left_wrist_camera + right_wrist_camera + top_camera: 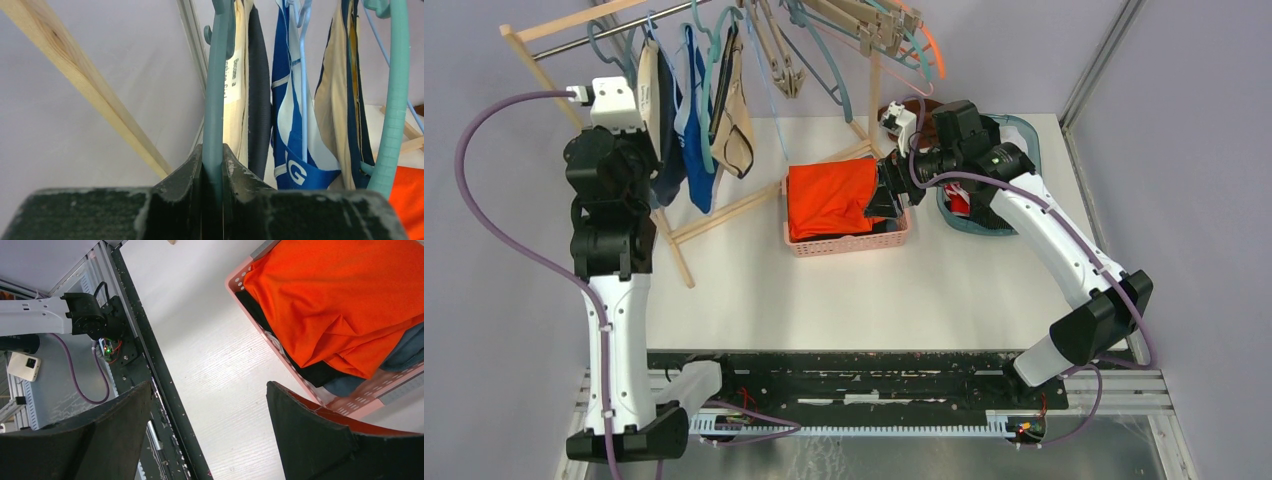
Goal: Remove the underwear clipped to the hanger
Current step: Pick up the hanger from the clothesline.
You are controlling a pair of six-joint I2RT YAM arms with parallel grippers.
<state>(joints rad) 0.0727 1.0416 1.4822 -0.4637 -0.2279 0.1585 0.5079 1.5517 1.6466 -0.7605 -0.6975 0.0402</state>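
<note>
- At the back left of the white table stands a wooden rack with a metal rail across its top. Bare hangers crowd the rail's right end.
- The underwear hangs from that rail on hangers. A dark navy pair, a royal blue and white pair and a beige pair hang side by side (the navy one nearest the left arm).
- The left gripper is raised to the rack and clenched on a teal hanger. The hanger's bar runs up between the jaws, just beside the navy pair.
- The right gripper hangs with its jaws spread wide, holding nothing, above the table at the edge of the pink basket.
- The basket sits mid-table, filled by an orange garment lying over darker cloth.
- A teal tub sits at the back right, partly hidden by the right arm.
- Lavender walls close in the space, and a metal post rises at the back right corner.
</note>
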